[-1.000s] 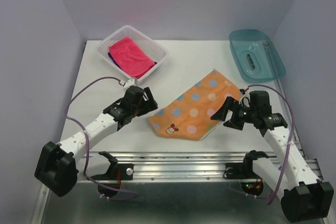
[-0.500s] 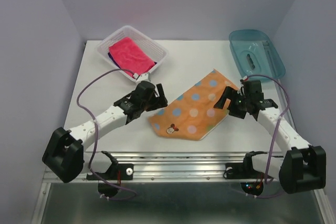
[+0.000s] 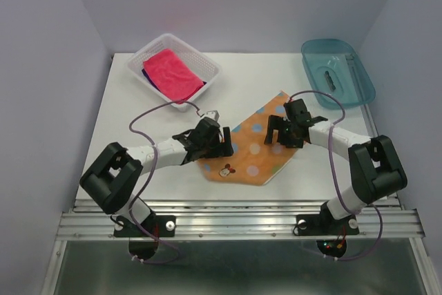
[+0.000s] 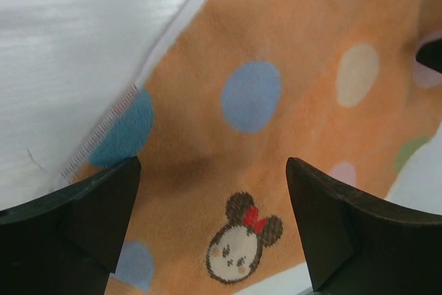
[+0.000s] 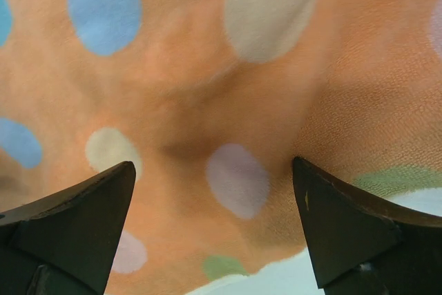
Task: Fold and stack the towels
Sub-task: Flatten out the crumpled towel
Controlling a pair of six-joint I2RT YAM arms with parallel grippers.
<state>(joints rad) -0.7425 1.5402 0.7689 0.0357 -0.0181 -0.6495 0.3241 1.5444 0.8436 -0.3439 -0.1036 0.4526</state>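
1. White table (image 3: 131, 119), pale walls around it. Both arms are reaching inward over the orange towel (image 3: 252, 160), which is lying flat and skewed to the table edge.
2. Left claw (image 3: 219, 144) is hovering over the towel's left end, jaws wide apart and holding nothing. The cartoon print (image 4: 243, 238) is sitting between its fingers, with the hemmed edge off to its left.
3. Right claw (image 3: 276, 132) is hovering over the towel's right half, also gaping and empty, with spotted cloth beneath it.
4. Pink towel (image 3: 173, 74) is lying in the basket (image 3: 210, 67), well beyond the left claw. Purple towel (image 3: 146, 72) is peeking out from under it.
5. Judgement: the orange towel's fold is the step in hand, and both claws are lining up for a pinch.
6. Next move, as I am reading it: lower both claws, close each on an edge, then lift and carry it over in step so the cloth is not skewing.
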